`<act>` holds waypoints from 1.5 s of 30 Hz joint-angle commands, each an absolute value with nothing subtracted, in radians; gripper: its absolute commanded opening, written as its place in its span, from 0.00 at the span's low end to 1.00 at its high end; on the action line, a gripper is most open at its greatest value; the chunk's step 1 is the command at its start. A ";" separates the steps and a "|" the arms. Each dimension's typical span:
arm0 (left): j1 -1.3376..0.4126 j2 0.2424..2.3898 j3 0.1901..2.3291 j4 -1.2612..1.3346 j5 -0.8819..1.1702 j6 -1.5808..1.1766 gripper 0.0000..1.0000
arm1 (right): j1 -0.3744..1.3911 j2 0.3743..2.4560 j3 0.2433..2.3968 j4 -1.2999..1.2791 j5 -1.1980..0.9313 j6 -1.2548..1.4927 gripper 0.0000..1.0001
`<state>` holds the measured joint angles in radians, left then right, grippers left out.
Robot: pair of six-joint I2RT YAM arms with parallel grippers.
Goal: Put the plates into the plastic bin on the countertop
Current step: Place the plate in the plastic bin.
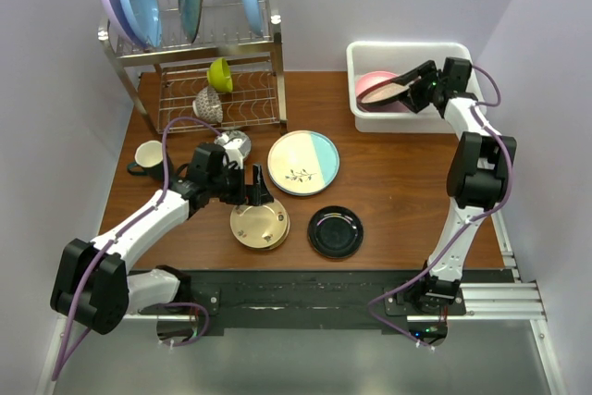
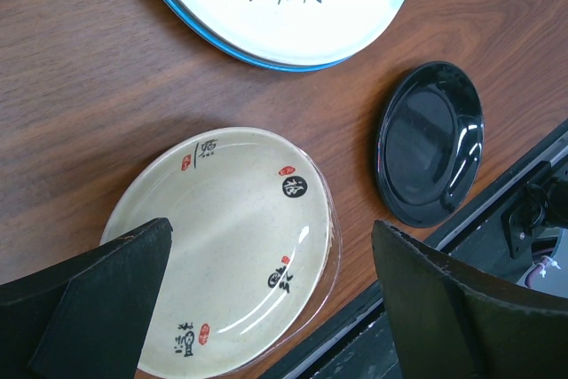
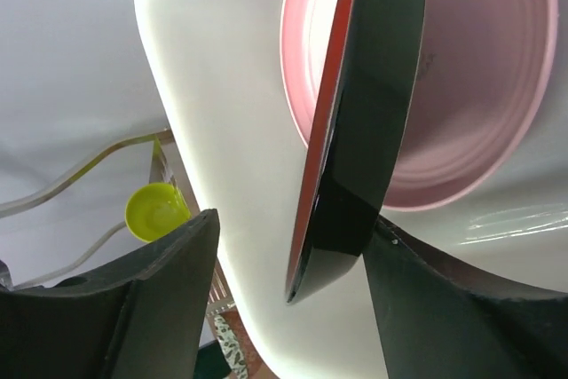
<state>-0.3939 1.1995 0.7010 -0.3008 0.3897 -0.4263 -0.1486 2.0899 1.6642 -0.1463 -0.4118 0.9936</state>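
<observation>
Worktop (image 1: 398, 191): reddish wood grain, smooth, low sheen.
Black plate (image 2: 430, 144): high gloss, mirror-like reflections.
Tan plate (image 2: 235, 237): speckled glaze, shiny.
Pink plate (image 3: 479, 86): smooth, satin, faintly ridged.
Bin (image 1: 407, 46): white plastic, smooth, slightly glossy.
Rack (image 1: 222, 46): bright polished metal wire.

L hand (image 1: 255, 191) wide open, aimed down | R hand (image 1: 412, 81) far fwd, jaws apart
</observation>
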 commanded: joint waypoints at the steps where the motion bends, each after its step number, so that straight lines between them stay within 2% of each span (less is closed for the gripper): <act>1: -0.396 1.197 0.712 -0.272 0.408 -0.416 0.99 | -0.146 2.048 1.698 -0.212 -0.445 0.954 0.70; 20: -0.396 1.209 0.706 -0.252 0.425 -0.420 0.99 | -0.149 1.965 1.650 -0.442 -0.351 0.858 0.72; 28: -0.396 1.209 0.698 -0.253 0.425 -0.416 0.99 | -0.152 1.970 1.615 -0.358 -0.411 0.893 0.73; 36: -0.396 1.207 0.699 -0.252 0.426 -0.417 0.99 | -0.152 1.852 1.571 -0.322 -0.410 0.848 0.73; 45: -0.396 1.204 0.692 -0.245 0.420 -0.417 0.99 | -0.152 1.691 1.514 -0.342 -0.391 0.816 0.82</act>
<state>-0.3939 1.2118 0.6971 -0.2924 0.4088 -0.4263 -0.1513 1.7844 1.5311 -0.3374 -0.4019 0.8543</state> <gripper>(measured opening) 0.994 0.789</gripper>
